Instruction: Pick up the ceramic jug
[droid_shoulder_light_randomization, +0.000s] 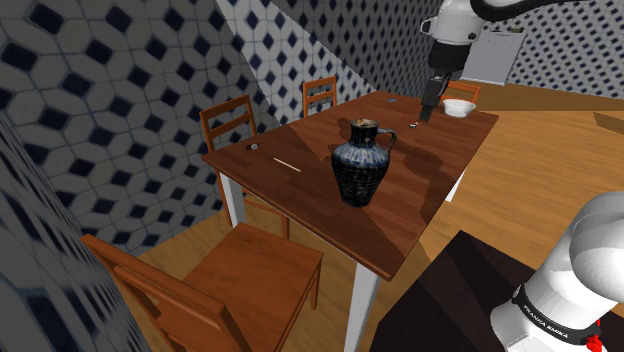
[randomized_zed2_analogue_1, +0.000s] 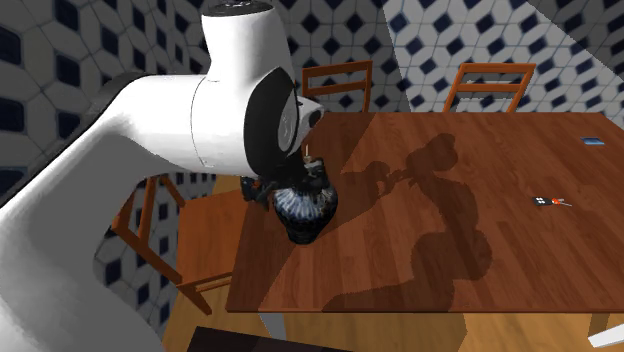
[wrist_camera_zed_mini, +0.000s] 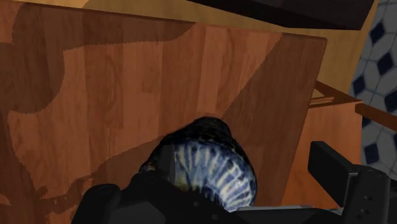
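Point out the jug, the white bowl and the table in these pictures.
jug (droid_shoulder_light_randomization: 360, 172): shoulder view, on its dark blue belly.
white bowl (droid_shoulder_light_randomization: 459, 111): shoulder view, on its outer wall.
table (droid_shoulder_light_randomization: 310, 135): shoulder view, on bare wooden top behind the jug.

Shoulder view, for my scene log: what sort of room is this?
Probably a dining room: a brown wooden table with wooden chairs around it, and walls tiled in a blue-and-white diamond pattern.

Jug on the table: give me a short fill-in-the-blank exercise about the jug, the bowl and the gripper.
1. The dark blue jug stands ___ on the wooden table.
2. The bowl, near the table's far corner in the shoulder view, is ___.
3. The gripper is ___, clasping nothing.
Missing words: upright; white; open.
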